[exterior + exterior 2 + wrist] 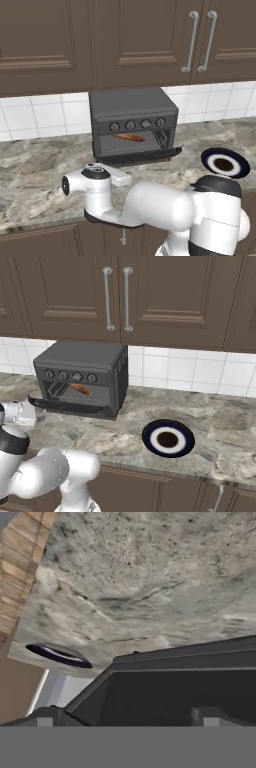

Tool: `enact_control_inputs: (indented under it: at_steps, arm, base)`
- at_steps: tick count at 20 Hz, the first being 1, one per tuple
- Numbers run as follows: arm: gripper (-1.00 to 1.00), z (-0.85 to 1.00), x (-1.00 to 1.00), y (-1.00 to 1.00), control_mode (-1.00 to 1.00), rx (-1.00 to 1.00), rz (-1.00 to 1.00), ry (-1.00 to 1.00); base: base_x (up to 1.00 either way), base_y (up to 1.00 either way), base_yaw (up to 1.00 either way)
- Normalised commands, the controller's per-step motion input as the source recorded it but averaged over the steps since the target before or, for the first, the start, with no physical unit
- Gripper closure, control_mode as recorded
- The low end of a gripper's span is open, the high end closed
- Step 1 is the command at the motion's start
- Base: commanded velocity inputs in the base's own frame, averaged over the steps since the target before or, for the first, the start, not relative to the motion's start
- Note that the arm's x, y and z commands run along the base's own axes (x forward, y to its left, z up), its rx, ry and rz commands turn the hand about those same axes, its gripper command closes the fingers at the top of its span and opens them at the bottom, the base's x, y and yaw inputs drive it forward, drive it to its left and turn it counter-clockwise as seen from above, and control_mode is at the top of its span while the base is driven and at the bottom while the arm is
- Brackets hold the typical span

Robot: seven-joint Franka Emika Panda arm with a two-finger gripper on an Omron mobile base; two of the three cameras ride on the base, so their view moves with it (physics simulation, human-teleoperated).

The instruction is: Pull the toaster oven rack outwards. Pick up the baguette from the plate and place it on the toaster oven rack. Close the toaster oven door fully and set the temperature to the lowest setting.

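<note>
2 base views flank toaster oven; hand view close.

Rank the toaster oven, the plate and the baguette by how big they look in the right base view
1. toaster oven, clearly largest.
2. plate; it sits nearer the camera, which may flatter it.
3. baguette, a small sliver inside the oven.
</note>
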Motion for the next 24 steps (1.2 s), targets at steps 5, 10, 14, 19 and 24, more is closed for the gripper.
enact_control_inputs:
  at_steps: [5, 10, 14, 19, 24]
  arm:
    - [-1.00, 0.00, 0.56, -0.58, -1.00, 0.00, 0.00, -0.01]
    - [-1.00, 0.00, 0.78, -0.50, -1.00, 0.00, 0.00, -0.01]
    - [-1.00, 0.00, 0.82, -0.50, -1.00, 0.00, 0.00, -0.06]
    - [-1.00, 0.00, 0.72, -0.47, -1.00, 0.03, 0.00, -0.14]
    - [-1.00, 0.04, 0.24, -0.61, -1.00, 0.05, 0.00, -0.17]
  base:
    - [0.00, 0.00, 0.00]
    - [0.00, 0.00, 0.00]
    - [0.00, 0.00, 0.00]
    - [0.00, 0.00, 0.00]
    - [0.00, 0.00, 0.00]
